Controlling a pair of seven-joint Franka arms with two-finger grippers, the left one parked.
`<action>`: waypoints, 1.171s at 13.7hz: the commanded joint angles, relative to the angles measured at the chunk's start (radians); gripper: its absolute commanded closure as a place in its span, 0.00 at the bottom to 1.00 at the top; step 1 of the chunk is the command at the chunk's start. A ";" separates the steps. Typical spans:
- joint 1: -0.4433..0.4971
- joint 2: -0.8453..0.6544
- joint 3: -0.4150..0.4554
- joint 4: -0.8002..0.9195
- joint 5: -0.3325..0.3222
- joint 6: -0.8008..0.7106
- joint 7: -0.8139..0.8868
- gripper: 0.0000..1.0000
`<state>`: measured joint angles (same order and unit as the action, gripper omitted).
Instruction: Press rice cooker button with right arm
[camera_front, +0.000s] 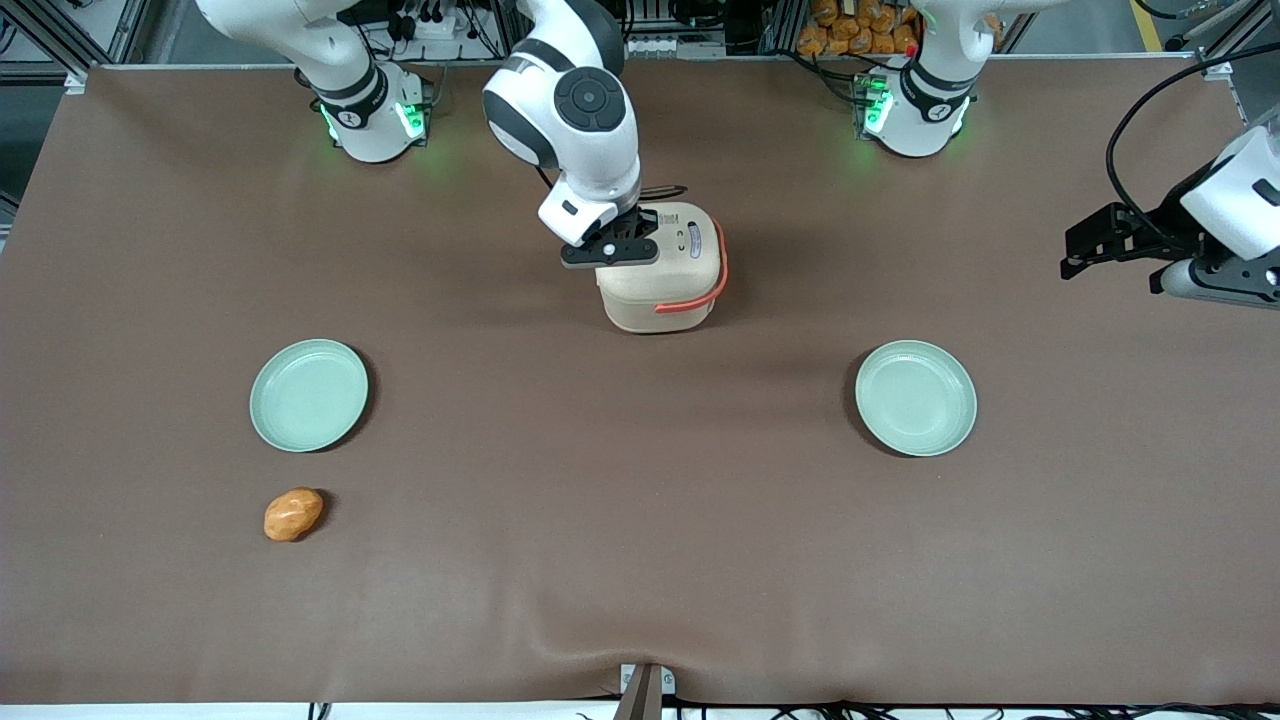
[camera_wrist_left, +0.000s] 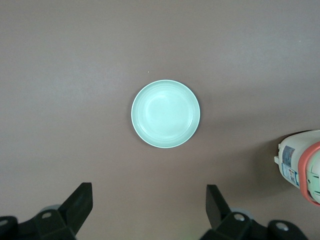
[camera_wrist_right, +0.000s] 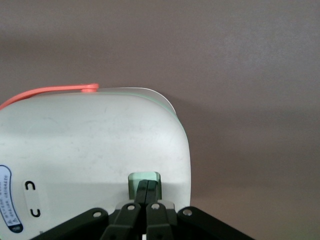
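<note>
On the brown desk, a glossy orange-brown lump lies at lower left, a pale green round plate above it. At upper centre, the black two-finger gripper, jaws closed together, touches the pale green button on the cream rounded-square rice cooker. Another pale green plate sits at right.

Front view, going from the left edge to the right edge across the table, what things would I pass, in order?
Orange potato-like lump → first pale green plate → right arm's pincer, shut, on the rice cooker's lid → rice cooker → second pale green plate.
</note>
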<state>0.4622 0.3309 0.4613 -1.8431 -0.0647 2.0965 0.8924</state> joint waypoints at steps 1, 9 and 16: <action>-0.002 0.016 0.002 -0.050 -0.040 0.062 0.026 1.00; -0.083 -0.064 -0.053 0.345 0.133 -0.389 -0.007 0.87; -0.166 -0.183 -0.274 0.441 0.167 -0.536 -0.295 0.00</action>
<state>0.3130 0.1872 0.2566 -1.4012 0.0931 1.5817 0.7115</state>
